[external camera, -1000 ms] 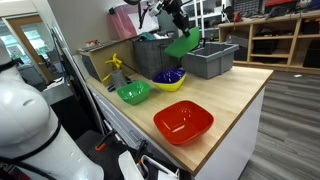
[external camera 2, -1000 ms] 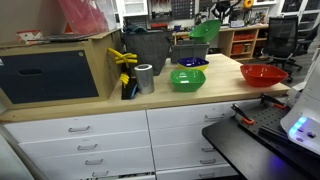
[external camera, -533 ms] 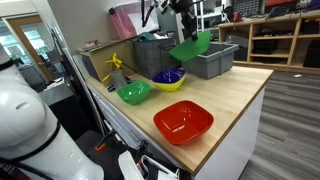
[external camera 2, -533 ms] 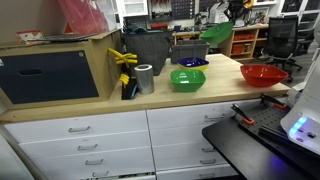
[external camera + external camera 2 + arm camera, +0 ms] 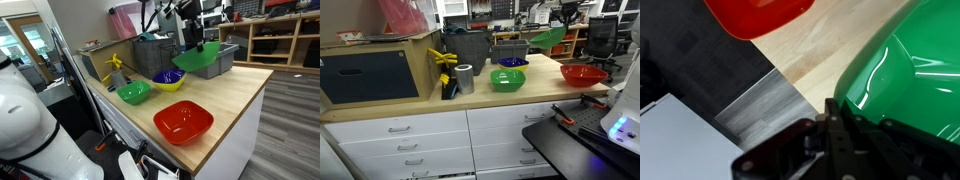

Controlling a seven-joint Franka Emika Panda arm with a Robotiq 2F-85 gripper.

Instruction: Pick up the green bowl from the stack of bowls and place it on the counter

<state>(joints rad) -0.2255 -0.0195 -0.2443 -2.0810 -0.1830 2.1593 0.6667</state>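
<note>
Wooden table [image 5: 240,95] | green bowl [image 5: 198,60] aloft over it, tilted, rim clamped tight in the pincer [image 5: 196,42] | bowl at 1 o'clock from the yellow-and-blue stack of bowls [image 5: 169,79] | red bowl [image 5: 183,121] at 6 o'clock, well apart
</note>
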